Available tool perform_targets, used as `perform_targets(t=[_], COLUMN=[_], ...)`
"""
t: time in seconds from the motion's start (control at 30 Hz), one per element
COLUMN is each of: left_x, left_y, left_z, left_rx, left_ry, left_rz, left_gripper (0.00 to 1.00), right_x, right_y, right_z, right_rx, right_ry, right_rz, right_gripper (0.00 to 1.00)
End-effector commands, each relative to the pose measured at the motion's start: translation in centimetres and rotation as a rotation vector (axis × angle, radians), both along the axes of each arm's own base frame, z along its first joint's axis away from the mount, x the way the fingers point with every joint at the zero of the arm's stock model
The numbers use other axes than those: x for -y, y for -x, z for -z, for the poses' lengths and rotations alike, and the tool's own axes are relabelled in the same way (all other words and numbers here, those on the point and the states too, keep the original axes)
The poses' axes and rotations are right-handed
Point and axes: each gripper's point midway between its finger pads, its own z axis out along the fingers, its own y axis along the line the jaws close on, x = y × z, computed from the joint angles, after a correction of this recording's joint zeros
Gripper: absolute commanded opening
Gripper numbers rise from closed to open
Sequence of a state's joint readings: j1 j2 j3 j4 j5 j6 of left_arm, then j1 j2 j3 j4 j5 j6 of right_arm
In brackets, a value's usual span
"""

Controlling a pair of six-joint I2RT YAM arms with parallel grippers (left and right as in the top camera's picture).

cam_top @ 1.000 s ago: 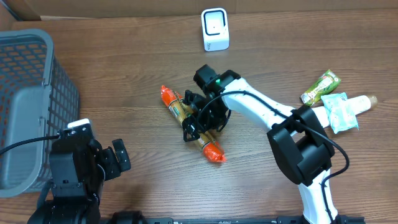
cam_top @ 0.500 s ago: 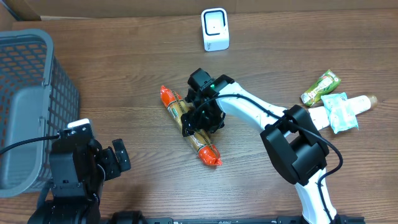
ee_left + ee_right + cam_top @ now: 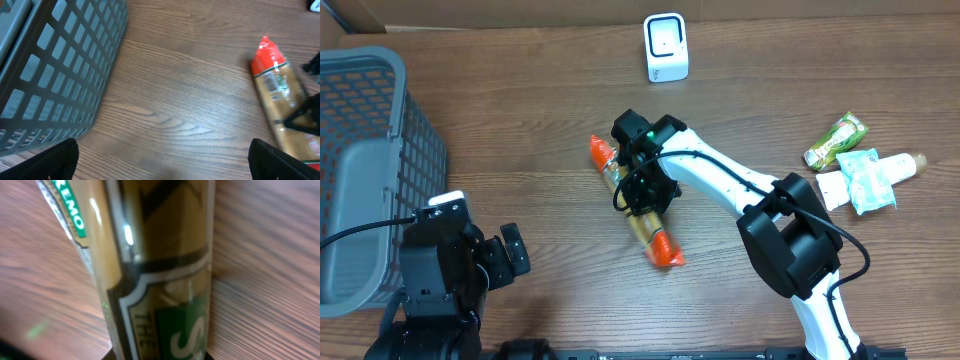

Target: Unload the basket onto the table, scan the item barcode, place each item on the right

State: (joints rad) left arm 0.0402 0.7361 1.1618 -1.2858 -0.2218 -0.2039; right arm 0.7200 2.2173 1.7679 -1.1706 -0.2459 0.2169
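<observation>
- Finds the left jaws at the near left edge of the bench, released and spread wide, nothing between them, one fingertip low in each corner of the left wrist view.
- Notes a grey mesh basket on the left side of the bench, just beside those jaws.
- Locates the pasta pack mid-bench, lying slantwise, with one orange end nearer and the other farther, toward the basket side.
- Records the right jaws clenched across the pack's gold middle, grasping it, with the label filling the right wrist view.
- Cannot tell whether the pack rests on the bench or hangs clear of it.
- Notes a green packet, a pale pouch and a white tube grouped at the right, well apart from the pack.
- Locates the white scanner upright at the far edge, apart from the pack.
</observation>
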Motion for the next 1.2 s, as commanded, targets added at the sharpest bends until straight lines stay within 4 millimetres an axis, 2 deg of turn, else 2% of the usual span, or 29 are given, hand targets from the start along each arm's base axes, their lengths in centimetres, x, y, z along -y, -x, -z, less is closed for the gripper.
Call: perform_targets(t=[0.0, 0.1, 0.17, 0.3, 0.33, 0.37, 0.4, 0.47, 0.53, 0.67, 0.73, 0.83, 0.87, 0.9, 0.93, 1.0, 1.07, 1.13, 1.17], left_x=[-0.4, -0.4, -0.4, -0.4, -0.4, -0.4, -0.4, -0.4, -0.4, -0.4, -0.4, -0.4, -0.4, -0.4, -0.4, -0.4, -0.4, -0.4, -0.4], left_y=[0.1, 0.1, 0.1, 0.1, 0.1, 0.1, 0.1, 0.1, 0.1, 0.1, 0.1, 0.1, 0.1, 0.1, 0.1, 0.1, 0.1, 0.1, 0.1], left_z=[-0.1, -0.1, -0.1, -0.1, -0.1, -0.1, -0.1, -0.1, -0.1, -0.1, -0.1, -0.1, -0.1, -0.1, -0.1, -0.1, -0.1, -0.1, -0.1], left_rx=[0.007, 0.007, 0.007, 0.007, 0.007, 0.007, 0.007, 0.007, 0.007, 0.007, 0.007, 0.007, 0.007, 0.007, 0.007, 0.007, 0.007, 0.007, 0.007], left_ry=[-0.006, -0.006, -0.006, -0.006, -0.006, -0.006, -0.006, -0.006, -0.006, -0.006, -0.006, -0.006, -0.006, -0.006, -0.006, -0.006, -0.006, -0.006, -0.006], left_rz=[-0.023, -0.023, -0.023, -0.023, -0.023, -0.023, -0.023, -0.023, -0.023, -0.023, -0.023, -0.023, -0.023, -0.023, -0.023, -0.023, -0.023, -0.023, -0.023], left_gripper=[0.99, 0.99, 1.00, 1.00, 1.00, 1.00, 1.00, 1.00, 1.00, 1.00, 1.00, 0.99, 1.00, 1.00, 1.00, 1.00, 0.99, 1.00, 1.00], right_x=[3.7, 6.6, 8.1, 7.7, 7.2, 6.3, 4.1, 2.1, 1.2, -0.9, -1.2, -0.6, 0.8, 1.3, 3.0, 5.6, 7.2, 7.3, 6.6], right_y=[-5.2, -6.9, -7.7, -6.9, -6.3, -5.3, -3.3, -1.6, -0.7, 1.3, 1.8, 0.6, -1.1, -1.7, -3.4, -5.4, -6.7, -6.9, -6.6], right_z=[-4.4, -6.1, -6.0, -4.0, -3.5, -2.9, -2.2, -2.2, -2.2, -2.6, -2.7, -3.1, -3.7, -4.1, -5.0, -6.1, -6.2, -5.5, -4.9], right_rx=[0.264, 0.390, 0.449, 0.401, 0.369, 0.322, 0.229, 0.169, 0.154, 0.068, 0.044, 0.093, 0.153, 0.172, 0.224, 0.284, 0.309, 0.282, 0.252], right_ry=[0.174, 0.325, 0.412, 0.399, 0.375, 0.333, 0.231, 0.142, 0.122, 0.026, 0.002, 0.036, 0.091, 0.111, 0.171, 0.256, 0.288, 0.249, 0.198], right_rz=[0.048, 0.139, 0.204, 0.190, 0.177, 0.149, 0.055, -0.032, -0.051, -0.068, -0.070, -0.061, -0.039, -0.030, -0.003, 0.033, 0.061, 0.044, 0.017], right_gripper=[0.04, 0.04, 0.04, 0.05, 0.18, 0.40, 0.62, 0.78, 0.83, 0.84, 0.83, 0.82, 0.82, 0.83, 0.85, 0.88, 0.94, 0.96, 0.96])
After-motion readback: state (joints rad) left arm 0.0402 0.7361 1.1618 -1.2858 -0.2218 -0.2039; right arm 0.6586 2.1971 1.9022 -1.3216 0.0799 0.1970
